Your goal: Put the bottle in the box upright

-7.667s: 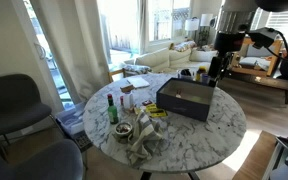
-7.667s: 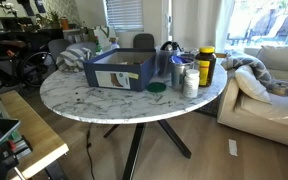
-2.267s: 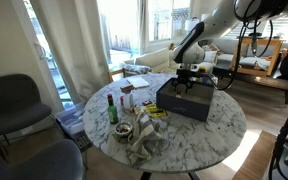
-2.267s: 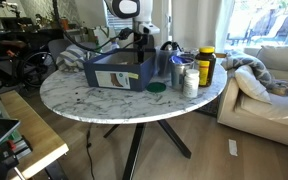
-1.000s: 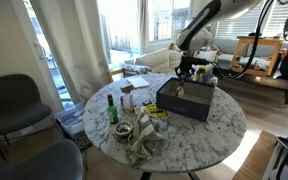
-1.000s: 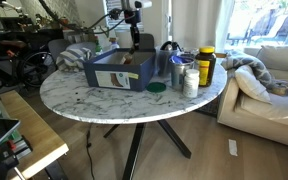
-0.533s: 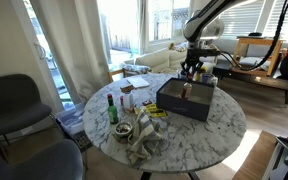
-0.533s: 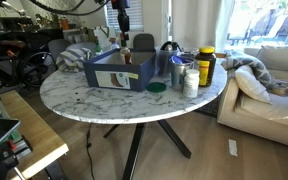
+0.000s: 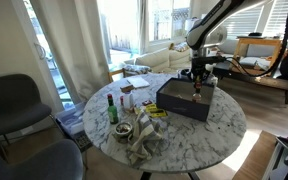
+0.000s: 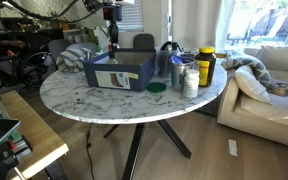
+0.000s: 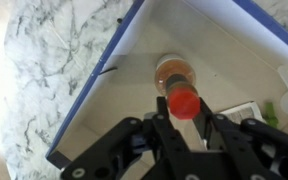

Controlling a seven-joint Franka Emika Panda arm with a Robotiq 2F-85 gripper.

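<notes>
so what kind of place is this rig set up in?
Most likely a home living room: a beige sofa, a grey armchair and a round marble table cluttered with household items.

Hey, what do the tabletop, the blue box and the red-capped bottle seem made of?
The tabletop: marble or marble-look stone, seemingly polished, grey veins on white. The box: probably cardboard, matte, thin flat walls, blue outside, white inside. The bottle: clear plastic or glass, amber contents show through; its red cap looks like smooth plastic.
</notes>
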